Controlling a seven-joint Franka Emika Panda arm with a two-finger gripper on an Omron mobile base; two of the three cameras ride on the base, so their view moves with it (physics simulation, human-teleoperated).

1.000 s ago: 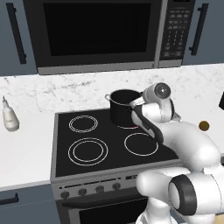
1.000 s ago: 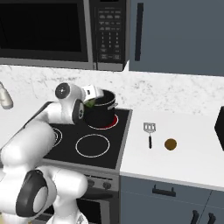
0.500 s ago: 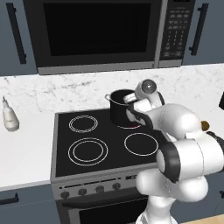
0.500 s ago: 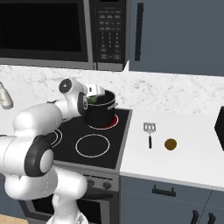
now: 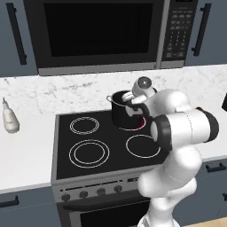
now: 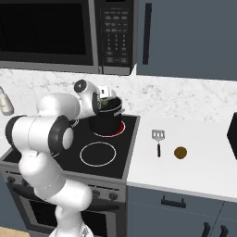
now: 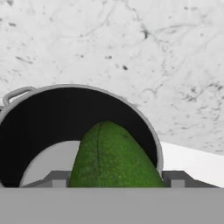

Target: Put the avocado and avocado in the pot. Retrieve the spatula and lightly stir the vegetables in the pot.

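Note:
The dark pot (image 5: 120, 114) stands on the stove's back right burner, which glows red. My gripper (image 5: 131, 101) hangs over its rim, shut on a green avocado (image 7: 111, 157). In the hand view the avocado sits between the two fingertips (image 7: 57, 178) and points down into the pot (image 7: 131, 109), whose pale bottom shows. From the right, the gripper (image 6: 105, 95) is at the pot's (image 6: 107, 122) top, with a bit of green avocado (image 6: 109, 103) at the rim. The spatula (image 6: 158, 141) lies on the counter right of the stove.
A small brown round thing (image 6: 180, 152) lies beside the spatula. The black stove top (image 5: 95, 146) has three more burners. A microwave (image 5: 97, 33) hangs overhead. A pale bottle (image 5: 9, 117) stands on the left counter, and a dark thing (image 6: 232, 134) at the far right edge.
The arm has folded and its elbow has swung up in front of the base. The hand has shifted slightly over the pot with the avocado still held.

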